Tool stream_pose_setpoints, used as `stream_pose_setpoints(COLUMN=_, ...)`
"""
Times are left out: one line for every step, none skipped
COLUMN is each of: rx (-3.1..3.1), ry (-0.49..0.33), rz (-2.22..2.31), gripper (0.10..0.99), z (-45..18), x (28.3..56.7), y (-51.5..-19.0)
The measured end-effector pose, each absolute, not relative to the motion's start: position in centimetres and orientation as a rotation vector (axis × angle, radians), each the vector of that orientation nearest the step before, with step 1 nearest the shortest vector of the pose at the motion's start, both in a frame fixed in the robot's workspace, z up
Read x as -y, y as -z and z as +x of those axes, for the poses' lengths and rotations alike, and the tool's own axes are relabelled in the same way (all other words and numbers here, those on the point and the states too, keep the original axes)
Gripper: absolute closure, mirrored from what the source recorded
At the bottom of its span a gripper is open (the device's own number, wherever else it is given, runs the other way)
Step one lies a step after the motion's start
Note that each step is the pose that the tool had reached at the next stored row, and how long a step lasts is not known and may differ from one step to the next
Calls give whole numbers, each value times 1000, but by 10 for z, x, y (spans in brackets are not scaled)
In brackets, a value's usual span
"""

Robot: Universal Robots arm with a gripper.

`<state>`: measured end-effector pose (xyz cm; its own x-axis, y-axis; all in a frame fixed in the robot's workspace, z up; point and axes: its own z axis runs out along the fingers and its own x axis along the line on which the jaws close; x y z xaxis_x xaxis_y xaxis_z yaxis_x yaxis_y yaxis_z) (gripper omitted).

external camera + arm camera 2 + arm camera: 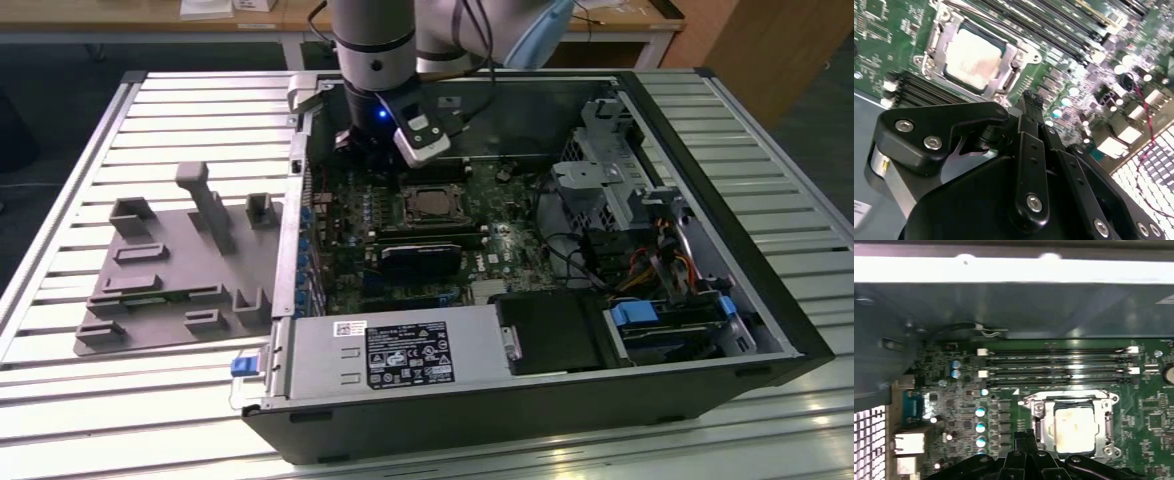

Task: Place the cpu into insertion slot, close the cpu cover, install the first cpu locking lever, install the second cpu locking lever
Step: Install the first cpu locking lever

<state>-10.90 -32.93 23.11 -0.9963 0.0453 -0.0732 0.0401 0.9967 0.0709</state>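
While the gripper (1030,97) hangs over the motherboard just beside the socket, its black fingers are drawn together at the tips with nothing between them.

The cpu (974,55) sits flat in the insertion slot (1043,429), pale top up, and its whole top face shows in both wrist views. The cpu cover (1069,399) lies down around the chip, its silvery frame bordering all four sides. Lever positions: cannot tell.

Surroundings:
- Long black memory slots (1054,362) run on either side of the socket. One bank lies between the socket and the grey case wall (1004,305).
- A row of silver-topped capacitors (980,412) stands beside the socket, toward the port end of the board.
- In the exterior view, a black card (414,262) stands on the board nearer the camera than the socket. The power supply (387,355) comes nearer again, and a cable bundle (587,260) and drive cage (601,160) lie to the exterior view's right.
- A grey fixture plate (160,280) lies on the slatted table (80,150) outside the case, at the exterior view's left.

Obstructions: the gripper's own linkage covers the socket's nearest corner in the second wrist view.
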Motion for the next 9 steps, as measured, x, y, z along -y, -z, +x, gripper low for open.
stream_pose_setpoints(rx=-3063, ry=-107, rz=65, gripper=984, z=-111, x=329, y=-231)
stream_pose_setpoints(rx=-3063, ry=-108, rz=65, gripper=984, z=-113, x=329, y=-231)
stream_pose_setpoints(rx=-3062, ry=-109, rz=65, gripper=984, z=-116, x=329, y=-231)
stream_pose_setpoints(rx=-3061, ry=-112, rz=65, gripper=984, z=-117, x=329, y=-231)
stream_pose_setpoints(rx=-3061, ry=-116, rz=66, gripper=984, z=-118, x=329, y=-231)
stream_pose_setpoints(rx=-3060, ry=-122, rz=66, gripper=984, z=-118, x=329, y=-231)
stream_pose_setpoints(rx=-3059, ry=-127, rz=66, gripper=984, z=-118, x=329, y=-231)
stream_pose_setpoints(rx=-3058, ry=-131, rz=66, gripper=984, z=-119, x=329, y=-231)
stream_pose_setpoints(rx=-3057, ry=-137, rz=66, gripper=984, z=-119, x=329, y=-231)
